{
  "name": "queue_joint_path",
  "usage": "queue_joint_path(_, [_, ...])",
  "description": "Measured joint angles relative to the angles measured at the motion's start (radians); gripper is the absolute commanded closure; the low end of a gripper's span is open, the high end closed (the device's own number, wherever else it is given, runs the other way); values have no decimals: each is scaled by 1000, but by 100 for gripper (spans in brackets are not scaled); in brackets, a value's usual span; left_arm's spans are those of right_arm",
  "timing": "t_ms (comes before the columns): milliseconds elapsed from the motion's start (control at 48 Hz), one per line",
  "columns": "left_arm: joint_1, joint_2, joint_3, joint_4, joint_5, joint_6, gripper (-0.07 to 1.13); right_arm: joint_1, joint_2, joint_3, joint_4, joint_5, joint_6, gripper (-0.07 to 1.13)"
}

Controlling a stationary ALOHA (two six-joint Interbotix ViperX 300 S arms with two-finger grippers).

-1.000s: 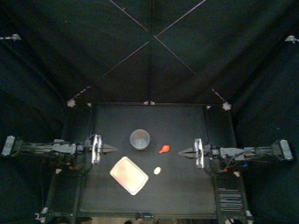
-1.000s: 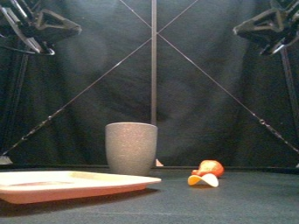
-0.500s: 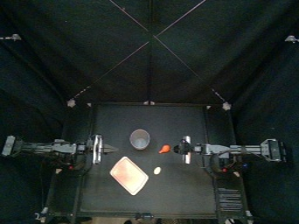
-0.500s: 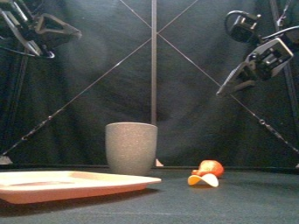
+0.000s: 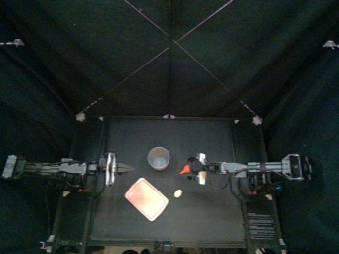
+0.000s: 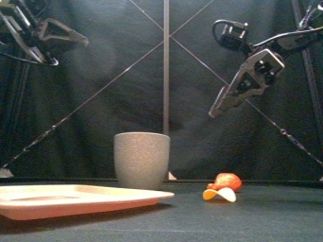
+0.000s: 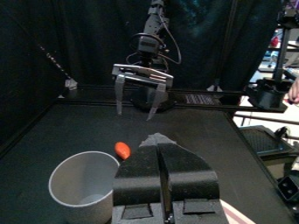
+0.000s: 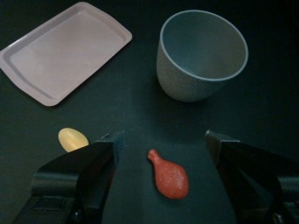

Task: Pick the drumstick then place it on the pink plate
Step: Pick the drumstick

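Note:
The orange-red drumstick lies on the table right of the grey cup, and also shows low in the front view as the drumstick. The flat pink plate sits at the front left. My right gripper hangs open high above the drumstick, tilted downward. In its wrist view the drumstick lies between the spread jaws of the right gripper, far below them. My left gripper rests shut at the table's left, raised, holding nothing.
A tall grey speckled cup stands behind the plate, left of the drumstick. A small yellow toy lies between the drumstick and the plate's right corner. In the front view the cup stands just left of the drumstick.
The right arm has reached in from the right toward the middle and tipped its open gripper down over the drumstick. The left arm and the objects have not moved.

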Motion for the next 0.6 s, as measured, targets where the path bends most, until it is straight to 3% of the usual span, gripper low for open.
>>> queue_joint_path(250, [8, 2, 2, 0, -2, 0, 99, 0, 40, -14, -9, 43, -3, 2])
queue_joint_path(604, [9, 2, 15, 0, -3, 0, 99, 2, 209, -107, -129, 359, -46, 2])
